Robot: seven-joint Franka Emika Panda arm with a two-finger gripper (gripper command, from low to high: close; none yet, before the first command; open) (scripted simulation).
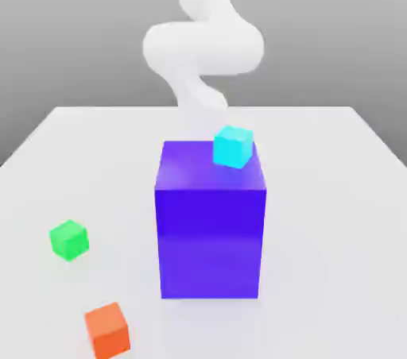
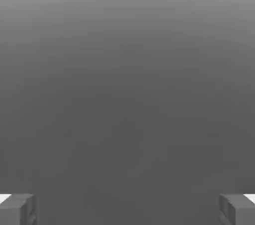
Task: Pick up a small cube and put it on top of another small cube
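Green cube (image 1: pixel 69 239) on table (image 1: pixel 334 191), arm (image 1: pixel 203 48) partly behind blue-purple block (image 1: pixel 210 222).

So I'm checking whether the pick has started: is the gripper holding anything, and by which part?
Nothing is held. The gripper has its jaws wide apart with only bare grey between them.

A cyan cube (image 1: pixel 233 147) sits atop the blue-purple block (image 1: pixel 211 230); orange cube (image 1: pixel 107 330) nearby.
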